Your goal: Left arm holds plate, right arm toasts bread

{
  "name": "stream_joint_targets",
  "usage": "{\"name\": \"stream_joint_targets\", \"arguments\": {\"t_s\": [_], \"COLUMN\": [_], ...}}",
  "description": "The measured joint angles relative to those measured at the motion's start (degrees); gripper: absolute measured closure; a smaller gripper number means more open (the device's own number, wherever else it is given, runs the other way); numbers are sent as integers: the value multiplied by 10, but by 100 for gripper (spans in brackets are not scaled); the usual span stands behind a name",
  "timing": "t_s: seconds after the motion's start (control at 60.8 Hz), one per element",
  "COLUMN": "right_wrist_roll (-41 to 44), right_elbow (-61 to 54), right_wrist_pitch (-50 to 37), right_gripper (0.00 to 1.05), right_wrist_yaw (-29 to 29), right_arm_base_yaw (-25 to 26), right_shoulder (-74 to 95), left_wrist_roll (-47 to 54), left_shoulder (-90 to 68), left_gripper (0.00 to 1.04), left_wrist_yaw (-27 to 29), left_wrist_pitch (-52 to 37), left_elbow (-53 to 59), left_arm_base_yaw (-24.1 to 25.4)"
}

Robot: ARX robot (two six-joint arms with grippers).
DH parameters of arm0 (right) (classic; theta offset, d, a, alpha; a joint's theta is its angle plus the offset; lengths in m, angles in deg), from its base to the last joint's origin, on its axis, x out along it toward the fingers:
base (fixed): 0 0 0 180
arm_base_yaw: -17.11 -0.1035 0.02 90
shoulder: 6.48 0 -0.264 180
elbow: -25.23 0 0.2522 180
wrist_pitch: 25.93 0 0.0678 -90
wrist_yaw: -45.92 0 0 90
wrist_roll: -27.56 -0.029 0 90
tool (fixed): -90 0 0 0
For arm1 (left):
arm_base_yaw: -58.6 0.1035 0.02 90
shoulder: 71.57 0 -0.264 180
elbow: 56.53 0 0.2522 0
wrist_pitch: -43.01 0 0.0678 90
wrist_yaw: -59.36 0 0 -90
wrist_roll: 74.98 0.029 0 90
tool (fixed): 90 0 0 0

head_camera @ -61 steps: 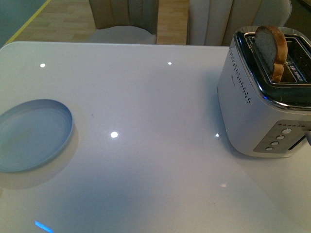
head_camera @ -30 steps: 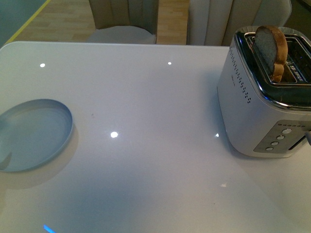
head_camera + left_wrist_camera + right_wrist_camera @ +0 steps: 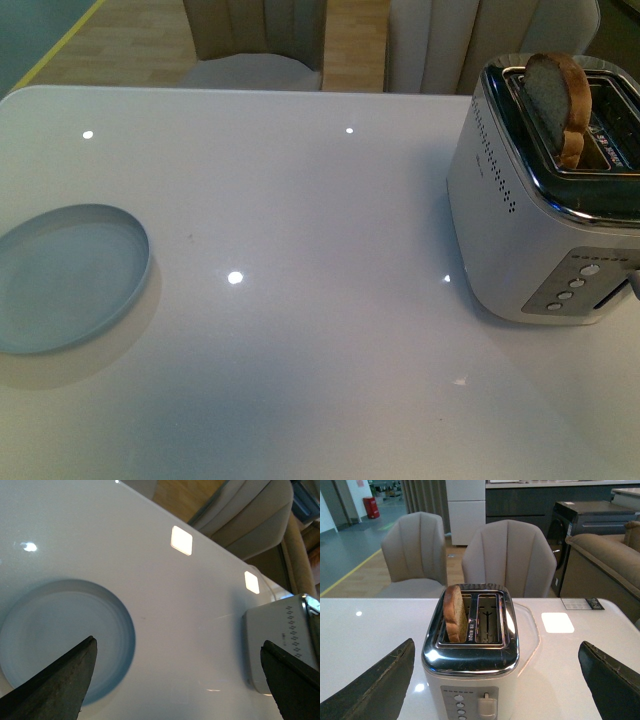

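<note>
While both grippers (image 3: pixel 177 680) (image 3: pixel 497 680) gape wide, crusty bread (image 3: pixel 560 100) stands in the glossy toaster (image 3: pixel 540 210), round plate (image 3: pixel 65 275) apart.

Left gripper (image 3: pixel 177 680): jaws spread wide, nothing between, raised off surface. Right gripper (image 3: pixel 497 680): jaws wide apart, empty, also raised.

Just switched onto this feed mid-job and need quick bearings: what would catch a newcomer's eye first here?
First, the bread standing tall out of one slot of the white toaster at the table's right side. Next, the empty pale blue plate lying flat near the left edge of the white table. Both grippers are open and hold nothing: the left gripper hangs over the plate, the right gripper faces the toaster.
</note>
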Motion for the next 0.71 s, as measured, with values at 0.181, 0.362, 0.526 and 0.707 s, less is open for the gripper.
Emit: {"name": "stream_joint_targets", "arguments": {"t_s": [0.181, 0.362, 0.526, 0.707], "right_wrist_roll": [0, 0, 0, 0], "right_elbow": [0, 0, 0, 0], "right_wrist_pitch": [0, 0, 0, 0], "right_gripper": [9, 9, 9, 9], "right_wrist_yaw": [0, 0, 0, 0], "right_arm_base_yaw": [0, 0, 0, 0], "right_shoulder": [0, 0, 0, 0], "left_wrist_roll": [71, 121, 127, 129], "left_shoulder": [198, 286, 352, 413], "left_gripper": [30, 66, 102, 102], "left_wrist_yaw": [214, 297, 332, 356], "left_wrist_pitch": [-251, -315, -291, -256], "left_elbow": [149, 237, 282, 308], "left_arm_base_yaw": [-67, -120, -157, -183]}}
